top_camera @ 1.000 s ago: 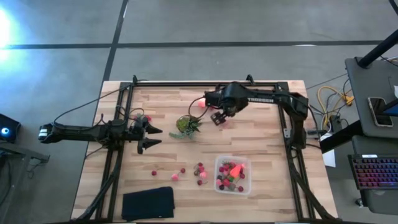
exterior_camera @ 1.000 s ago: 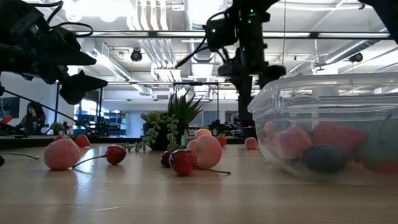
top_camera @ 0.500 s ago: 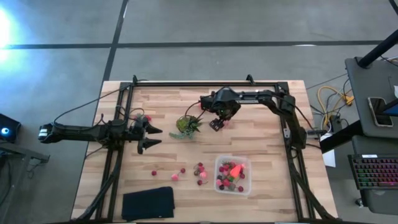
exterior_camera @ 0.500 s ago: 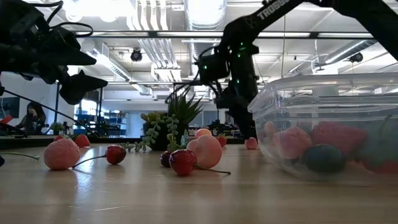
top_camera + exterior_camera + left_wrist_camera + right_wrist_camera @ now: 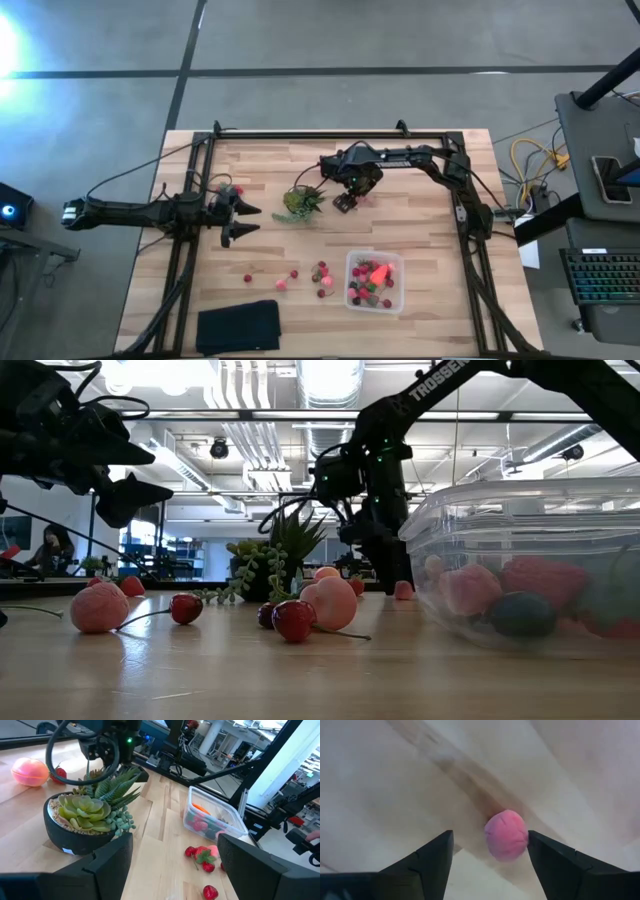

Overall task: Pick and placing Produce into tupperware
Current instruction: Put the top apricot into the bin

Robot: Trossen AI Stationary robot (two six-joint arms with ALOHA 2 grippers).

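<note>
The clear tupperware sits near the table's near edge with red, pink and orange-red pieces inside. Loose berries lie to its left on the wood. My right gripper is open, pointing down just right of the potted plant. Its fingers stand on either side of a pink berry that rests on the table, nearer one finger. A peach-pink round piece lies beyond the plant. My left gripper hovers open at the table's left.
A green succulent in a dark pot stands just left of the right gripper. A flat black pad lies at the near-left corner. Two red pieces lie by the left arm. Bare wood stretches between the plant and the tupperware.
My right gripper has moved toward the table's left and come down close to the tabletop, beside the plant, over the pink berry. The left arm has kept still.
</note>
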